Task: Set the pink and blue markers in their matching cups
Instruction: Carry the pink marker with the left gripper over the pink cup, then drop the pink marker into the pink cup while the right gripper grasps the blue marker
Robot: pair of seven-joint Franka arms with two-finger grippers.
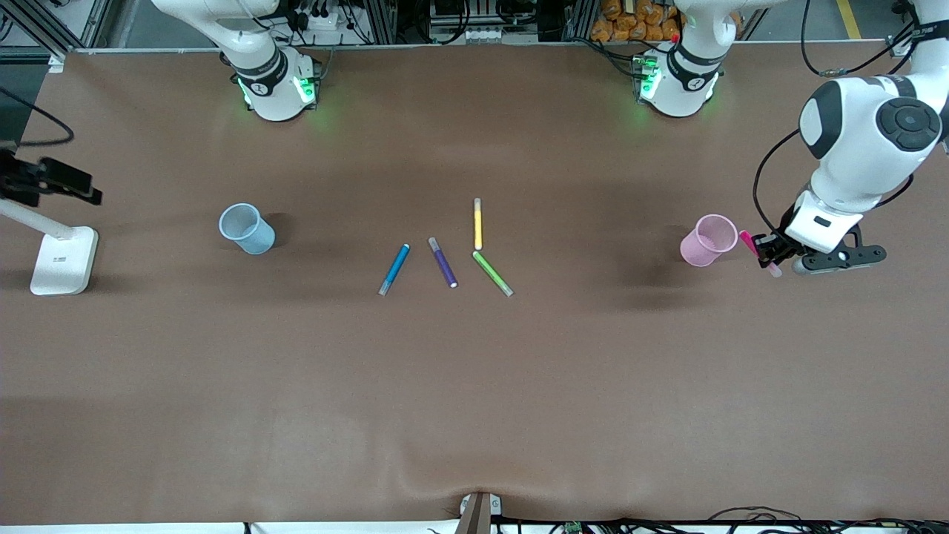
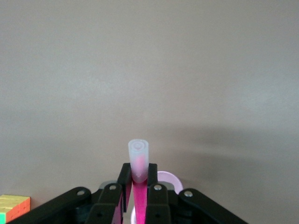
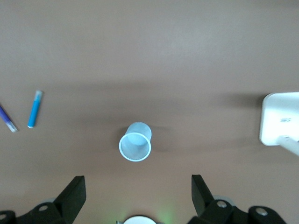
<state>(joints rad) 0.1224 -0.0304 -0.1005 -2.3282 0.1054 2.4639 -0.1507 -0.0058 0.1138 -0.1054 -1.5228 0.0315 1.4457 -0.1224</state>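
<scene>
Left end effector [image 1: 765, 254] pinches the pink marker [image 1: 750, 244] just beside the pink cup [image 1: 708, 240], at the cup's 3 o'clock; right end effector [image 3: 138, 192] moves spread above the blue cup [image 3: 135, 142]

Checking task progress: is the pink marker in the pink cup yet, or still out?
Out. The left gripper is shut on the pink marker, holding it beside the pink cup.
</scene>
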